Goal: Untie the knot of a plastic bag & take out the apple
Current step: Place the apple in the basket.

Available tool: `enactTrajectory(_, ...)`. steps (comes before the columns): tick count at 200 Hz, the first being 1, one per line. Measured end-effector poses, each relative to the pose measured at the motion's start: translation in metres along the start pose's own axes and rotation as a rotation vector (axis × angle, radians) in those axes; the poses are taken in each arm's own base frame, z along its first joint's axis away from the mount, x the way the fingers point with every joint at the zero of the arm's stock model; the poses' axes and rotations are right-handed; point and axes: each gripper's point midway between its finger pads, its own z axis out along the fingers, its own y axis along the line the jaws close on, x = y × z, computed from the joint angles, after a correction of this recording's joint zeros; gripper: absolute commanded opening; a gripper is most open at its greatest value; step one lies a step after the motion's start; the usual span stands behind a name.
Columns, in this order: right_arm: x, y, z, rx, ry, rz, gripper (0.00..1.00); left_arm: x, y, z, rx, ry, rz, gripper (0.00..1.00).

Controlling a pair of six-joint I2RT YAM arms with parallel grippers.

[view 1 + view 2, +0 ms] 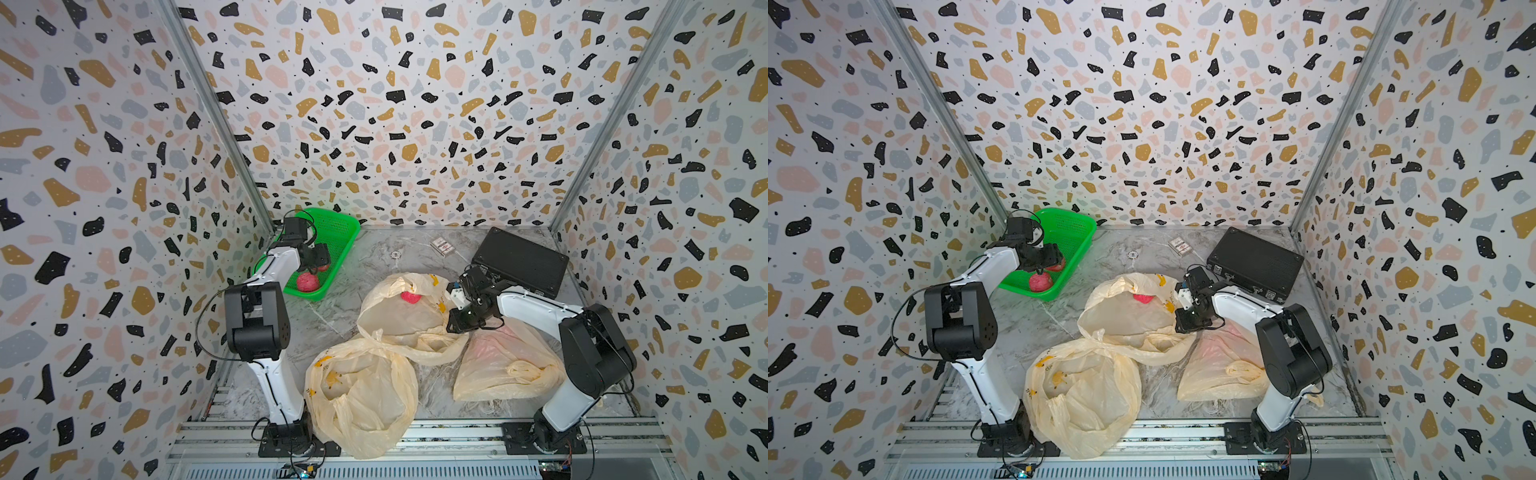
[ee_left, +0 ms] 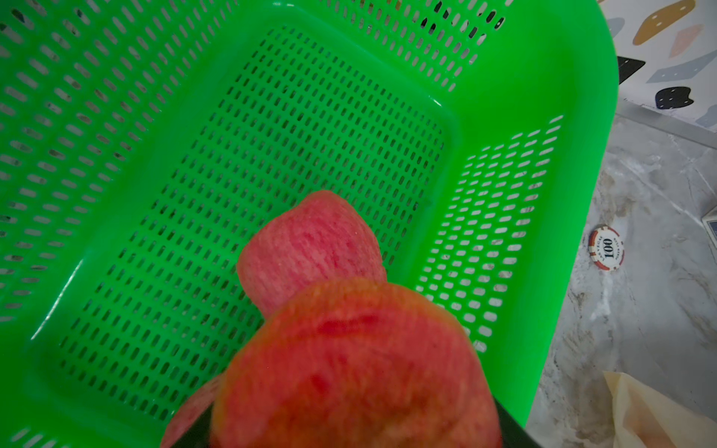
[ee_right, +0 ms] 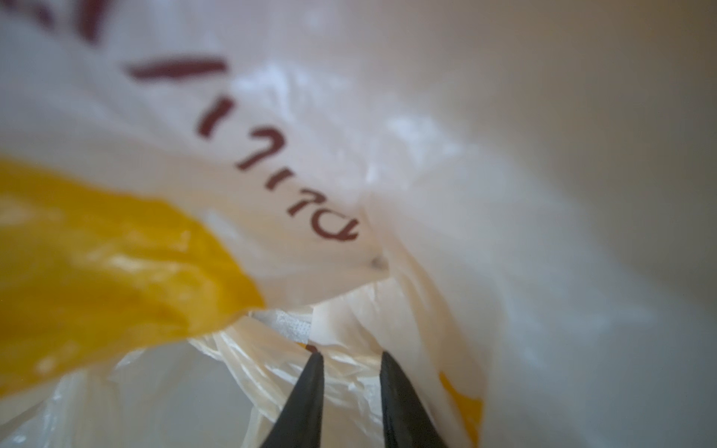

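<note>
The bagged apple [image 1: 410,297] is showing as a red patch inside the middle bag [image 1: 399,328], just right of centre in both top views. That bag's mouth is lying loose and gaping with no knot showing. I am therefore judging its untying done and the lifting-out not yet done. The right gripper [image 3: 353,388] is sitting at the bag's right edge. In the right wrist view its fingers [image 3: 310,391] are standing a narrow gap apart with bunched film lying at the tips, and I cannot tell whether they are nipping it or only touching it.

Further out, at lower centre of the top views, the front bag [image 1: 361,395] is lying open and looking empty. At lower right the knotted bag [image 1: 498,365] is lying with its knot [image 1: 528,370] tied and a pink blur showing through the film, probably another apple. That one is looking untouched.

At the upper left of the table area, the left gripper [image 1: 319,257] is hanging over the green basket [image 1: 355,226]. It is clamping the held apple [image 2: 357,368], which is filling much of the left wrist view. The two basket apples are lying on the mesh floor beneath.

By my reading, two apples are delivered, one is on its way into the basket, one is waiting in an opened bag, and one bag is left to untie. A poker chip [image 2: 607,248], a card box [image 1: 441,246] and a black case [image 1: 519,262] are lying toward the far edge, apart from the work.
</note>
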Motion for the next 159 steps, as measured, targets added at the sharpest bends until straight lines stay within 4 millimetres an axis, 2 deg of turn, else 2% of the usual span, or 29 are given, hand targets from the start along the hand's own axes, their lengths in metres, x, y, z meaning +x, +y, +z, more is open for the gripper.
enactTrajectory(11, 0.001, 0.0, 0.0, 0.0, 0.004, 0.001, 0.31, 0.003, 0.001, 0.001, -0.003, 0.005, 0.005, 0.82)
enactTrajectory(13, 0.001, 0.0, 0.0, 0.0, 0.005, 0.001, 0.31, 0.004, 0.001, 0.002, -0.003, 0.006, 0.002, 0.87)
enactTrajectory(15, 0.001, 0.0, 0.0, 0.0, 0.005, 0.001, 0.31, 0.005, 0.002, 0.002, -0.004, 0.008, 0.002, 0.96)
enactTrajectory(18, 0.001, 0.0, 0.0, 0.0, 0.005, 0.001, 0.32, 0.006, 0.002, 0.002, -0.006, 0.01, 0.005, 1.0)
enactTrajectory(40, 0.001, 0.0, 0.0, 0.0, 0.006, 0.0, 0.33, 0.021, 0.006, 0.0, -0.017, 0.021, 0.004, 0.99)
enactTrajectory(61, 0.0, 0.0, 0.0, 0.0, 0.004, -0.001, 0.34, 0.027, 0.006, -0.015, -0.022, 0.001, 0.007, 0.99)
enactTrajectory(80, 0.0, 0.0, 0.0, 0.0, 0.004, -0.001, 0.34, 0.016, 0.001, -0.04, -0.007, -0.064, 0.015, 0.99)
enactTrajectory(96, 0.0, 0.0, 0.0, 0.0, 0.004, -0.001, 0.34, -0.002, -0.01, -0.071, 0.02, -0.151, 0.033, 0.99)
enactTrajectory(116, -0.001, 0.001, -0.001, 0.0, 0.001, -0.002, 0.35, -0.022, -0.035, -0.119, 0.082, -0.265, 0.083, 0.98)
enactTrajectory(132, -0.003, 0.001, -0.002, -0.001, -0.003, -0.001, 0.34, -0.026, -0.07, -0.159, 0.156, -0.341, 0.155, 0.96)
enactTrajectory(146, -0.004, 0.002, -0.002, -0.002, -0.006, 0.001, 0.34, -0.014, -0.108, -0.189, 0.24, -0.382, 0.237, 0.9)
enactTrajectory(159, -0.003, 0.001, -0.001, -0.001, -0.002, 0.008, 0.33, 0.011, -0.143, -0.212, 0.326, -0.393, 0.313, 0.84)
